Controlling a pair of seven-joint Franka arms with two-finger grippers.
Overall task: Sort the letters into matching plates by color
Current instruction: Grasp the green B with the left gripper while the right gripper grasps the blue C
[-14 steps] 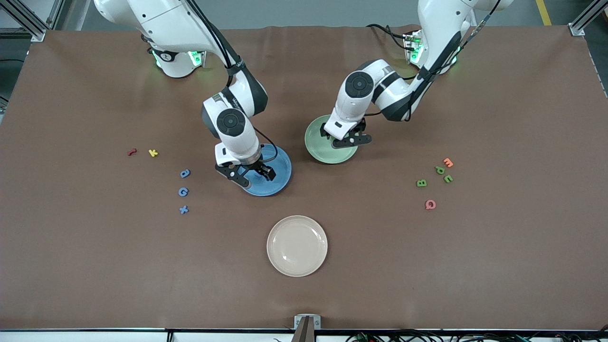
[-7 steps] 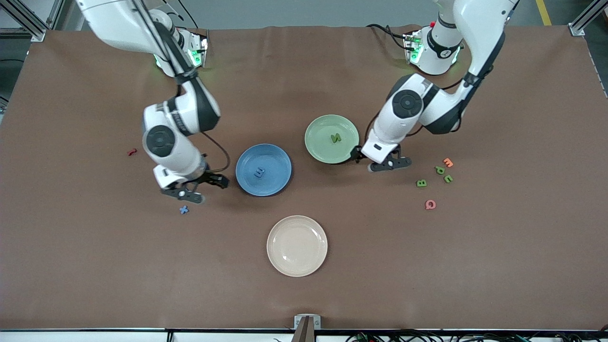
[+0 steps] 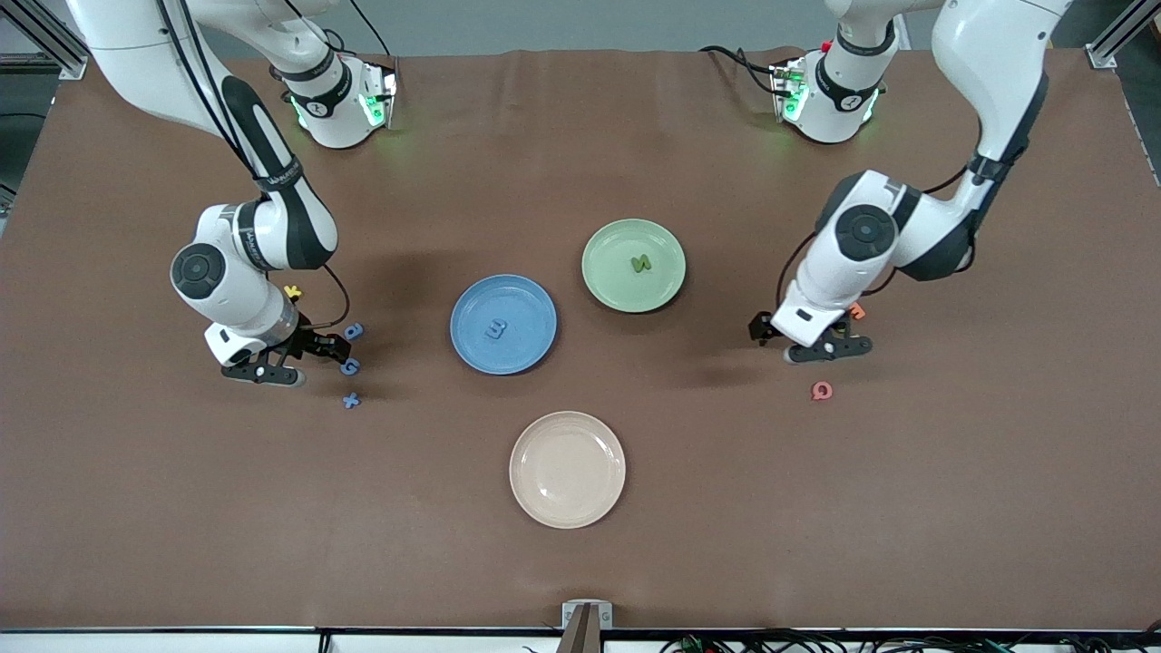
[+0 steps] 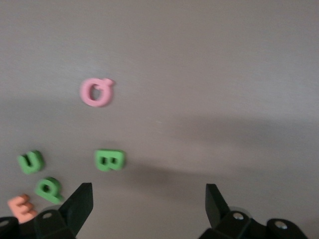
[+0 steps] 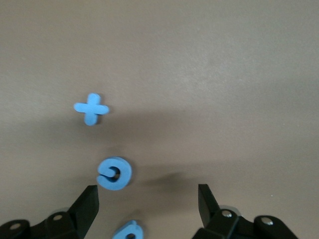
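Right claw (image 5: pixel 144 209) spread, empty, over blue letters (image 5: pixel 114 173); left claw (image 4: pixel 148 209) spread, empty, over green letters (image 4: pixel 109 160).
One letter lies in each matching plate: blue plate (image 3: pixel 472 340), green plate (image 3: pixel 606 281).

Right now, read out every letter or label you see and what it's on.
"Q": pink Q, on the table.
"B": green B, on the table.
"P": green P, beside it.
"X": blue X, on the table.
"G": blue G, beside it.
Too small: blue letter in the blue plate, green letter in the green plate.

High front camera; wrist cameras face tabletop closely.
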